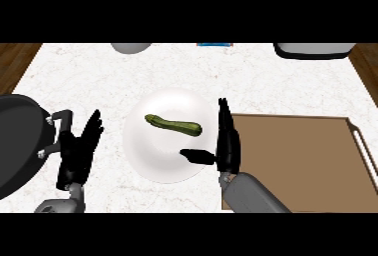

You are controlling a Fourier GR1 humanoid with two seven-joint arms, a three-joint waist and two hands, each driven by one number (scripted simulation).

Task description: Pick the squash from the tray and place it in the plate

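On the white marbled worktop (pixel 295 85), the green oblong squash (pixel 174 125) already lay in the round white plate (pixel 159 167), just left of the right hand (pixel 225 145), whose straight fingers (pixel 223 117) were apart from it, so withdrawal seemed next.

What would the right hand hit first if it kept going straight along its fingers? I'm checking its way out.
Probably nothing near: the right hand points up the counter between plate and tray; height unclear.
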